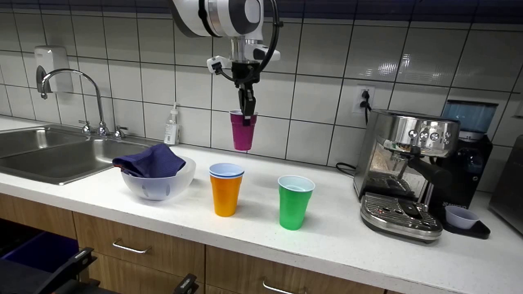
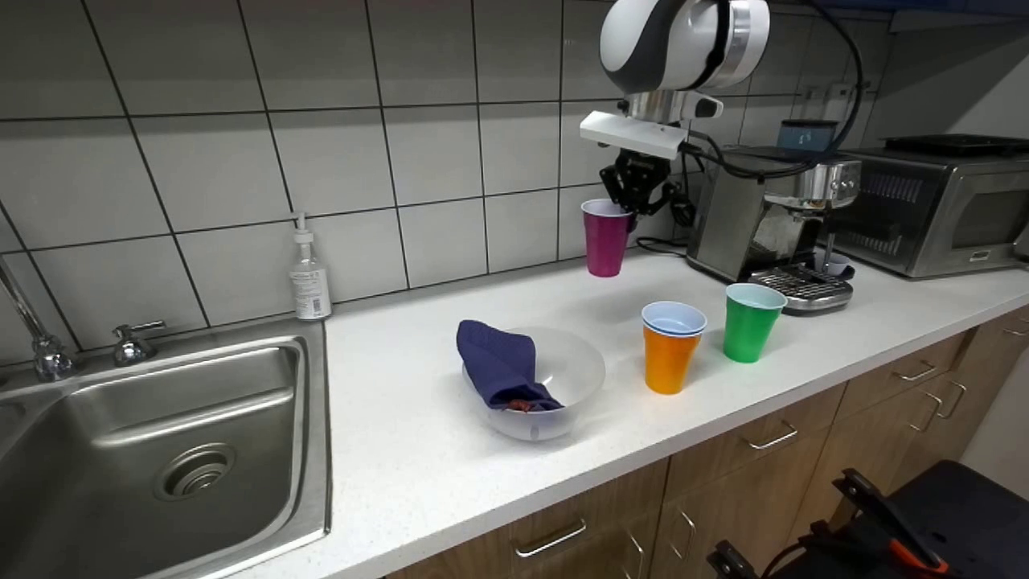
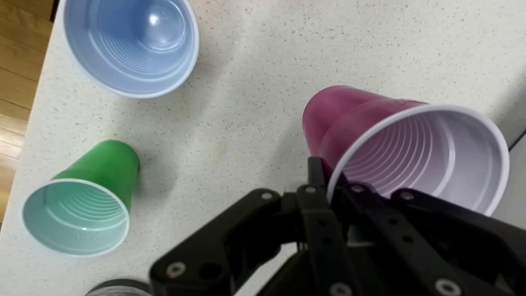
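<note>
Pincer clamped on magenta cup rim, above counter, long axis near-vertical. Wrist view: cup at 2 o'clock, orange stack at 10.

The back wall is covered in pale tiles with dark grout lines, topped in an exterior view by a dark blue strip. Streaks of reflected light shine on the tiles near an outlet. A plain side wall at the far end is split diagonally between shade and brightness. A white speckled counter runs along the tiles, with a steel sink and curved faucet toward one end, a coffee machine and countertop oven toward the other. Underneath are wood drawers with metal handles. Past the counter's edge, the wrist view shows a wood floor in yellowish light.
</note>
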Robot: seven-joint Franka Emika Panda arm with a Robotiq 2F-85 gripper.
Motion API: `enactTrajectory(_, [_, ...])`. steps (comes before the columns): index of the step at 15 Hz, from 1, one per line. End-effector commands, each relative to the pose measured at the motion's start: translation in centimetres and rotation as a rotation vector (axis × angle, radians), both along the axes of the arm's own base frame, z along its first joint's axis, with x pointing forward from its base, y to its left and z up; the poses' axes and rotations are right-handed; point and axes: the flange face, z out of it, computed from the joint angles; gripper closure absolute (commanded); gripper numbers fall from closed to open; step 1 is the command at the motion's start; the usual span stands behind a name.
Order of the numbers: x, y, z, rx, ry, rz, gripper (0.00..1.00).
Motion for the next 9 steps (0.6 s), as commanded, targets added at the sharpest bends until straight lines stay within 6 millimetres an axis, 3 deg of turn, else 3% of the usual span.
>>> enactTrajectory(1, [-2.2, 0.8, 1.7, -0.002, -0.015, -0.018, 0.99])
enactTrajectory(9, [-5.0, 2.0, 3.2, -0.006, -0.025, -0.027, 0.99])
